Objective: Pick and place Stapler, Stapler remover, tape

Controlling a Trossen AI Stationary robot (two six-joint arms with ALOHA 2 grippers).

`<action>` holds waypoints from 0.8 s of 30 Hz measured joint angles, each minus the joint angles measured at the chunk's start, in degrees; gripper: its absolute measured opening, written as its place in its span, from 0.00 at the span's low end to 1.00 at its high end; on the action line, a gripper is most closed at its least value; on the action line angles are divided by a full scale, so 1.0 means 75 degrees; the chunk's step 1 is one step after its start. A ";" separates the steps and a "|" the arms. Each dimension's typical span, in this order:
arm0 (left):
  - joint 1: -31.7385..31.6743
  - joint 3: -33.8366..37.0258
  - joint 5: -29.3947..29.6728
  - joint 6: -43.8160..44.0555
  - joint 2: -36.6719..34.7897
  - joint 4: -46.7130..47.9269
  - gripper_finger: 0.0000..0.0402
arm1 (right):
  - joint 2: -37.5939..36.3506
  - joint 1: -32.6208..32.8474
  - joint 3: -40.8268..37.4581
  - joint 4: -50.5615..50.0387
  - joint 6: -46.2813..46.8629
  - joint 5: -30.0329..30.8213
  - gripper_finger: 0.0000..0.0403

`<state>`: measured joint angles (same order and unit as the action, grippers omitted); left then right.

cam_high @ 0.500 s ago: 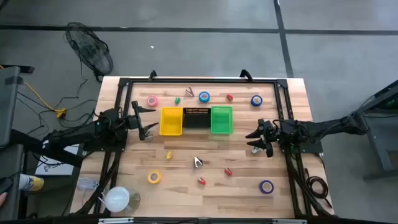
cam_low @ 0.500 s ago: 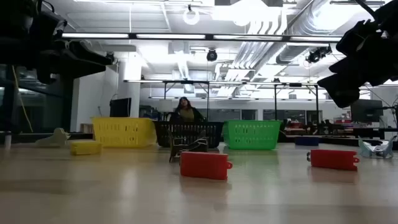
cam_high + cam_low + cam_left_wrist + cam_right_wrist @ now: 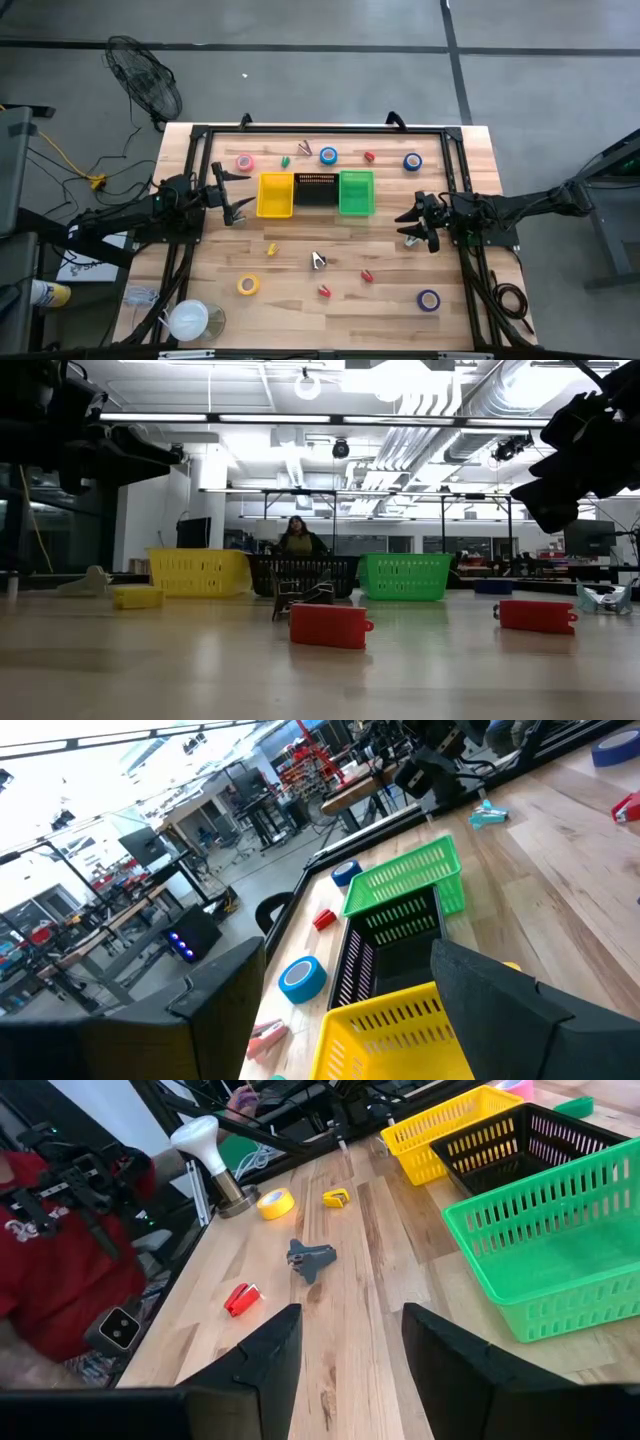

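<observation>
Three bins stand in a row at the table's middle: yellow (image 3: 276, 195), black (image 3: 316, 188) and green (image 3: 356, 193). Tape rolls lie flat around them: pink (image 3: 244, 162), two blue (image 3: 328, 155) (image 3: 412, 161), yellow (image 3: 248, 285), purple (image 3: 428, 299). Small staplers lie scattered: green (image 3: 285, 160), yellow (image 3: 270, 249), red (image 3: 369, 157) (image 3: 367, 275) (image 3: 324, 292). One staple remover (image 3: 318, 261) sits near the centre, another (image 3: 305, 149) at the far side. My left gripper (image 3: 240, 195) hovers open just left of the yellow bin. My right gripper (image 3: 408, 228) hovers open to the right of the green bin.
A large white lamp (image 3: 188, 320) sits at the near left corner. A dark frame (image 3: 320, 130) runs along the table's far edge and down both sides. A light blue staple remover (image 3: 600, 598) lies below my right gripper. A person (image 3: 297, 538) shows in the room behind the bins.
</observation>
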<state>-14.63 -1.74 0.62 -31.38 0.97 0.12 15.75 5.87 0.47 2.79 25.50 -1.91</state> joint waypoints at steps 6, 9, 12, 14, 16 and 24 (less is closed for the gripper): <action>0.0002 -0.0001 0.0000 0.0000 0.0001 0.0000 0.70 | 0.0000 0.0000 -0.0003 0.0002 -0.0001 0.0000 0.41; 0.0001 0.0000 0.0001 0.0000 0.0000 0.0000 0.70 | -0.0001 0.0000 -0.0003 0.0000 -0.0001 -0.0001 0.41; 0.0003 -0.0002 0.0000 0.0000 0.0000 0.0000 0.70 | 0.0000 0.0003 -0.0001 0.0003 0.0000 -0.0001 0.41; 0.0001 -0.0001 0.0000 0.0000 0.0002 0.0000 0.70 | 0.0000 0.0001 -0.0003 0.0001 -0.0002 -0.0001 0.41; 0.0001 0.0001 0.0000 -0.0002 0.0001 0.0000 0.70 | 0.0000 0.0000 0.0000 0.0000 0.0000 -0.0001 0.41; 0.0001 0.0001 0.0000 0.0000 0.0001 0.0000 0.70 | 0.0000 0.0001 -0.0001 0.0000 -0.0180 0.0002 0.41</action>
<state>-14.62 -1.74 0.62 -31.38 0.98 0.12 15.75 5.88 0.46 2.79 24.14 -1.89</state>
